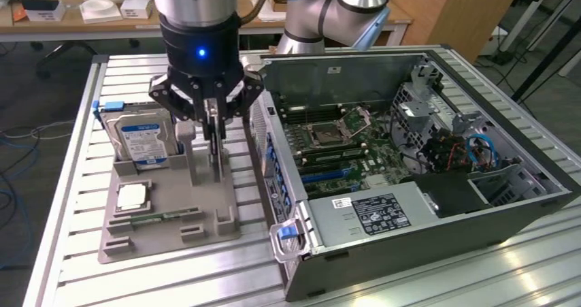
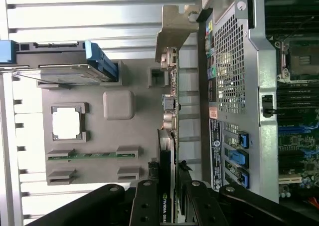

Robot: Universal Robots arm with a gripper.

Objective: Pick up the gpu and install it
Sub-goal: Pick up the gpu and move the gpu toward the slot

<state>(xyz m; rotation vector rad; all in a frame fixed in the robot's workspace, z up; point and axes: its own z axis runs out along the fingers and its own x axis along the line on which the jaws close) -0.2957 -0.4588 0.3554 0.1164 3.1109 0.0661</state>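
Observation:
The gpu [image 1: 216,158] is a thin dark card held on edge above the grey tray [image 1: 163,235], beside the open computer case [image 1: 508,215]. My gripper [image 1: 214,138] hangs straight above the card with its fingers down either side of the upper edge, shut on it. In the wrist view the gpu [image 2: 170,111] appears edge-on, its pale metal bracket [image 2: 174,31] at the far end, and the black fingers [image 2: 144,206] press against both faces of the card at my gripper [image 2: 168,187]. The card's lower edge has left the tray.
The tray holds a silver hard drive [image 1: 141,140] with a blue-white label, a square chip [image 1: 133,196] and a narrow green memory stick [image 1: 163,217]. The case's motherboard [image 1: 350,150] lies exposed. The case's perforated rear panel [image 2: 232,66] stands close beside the card.

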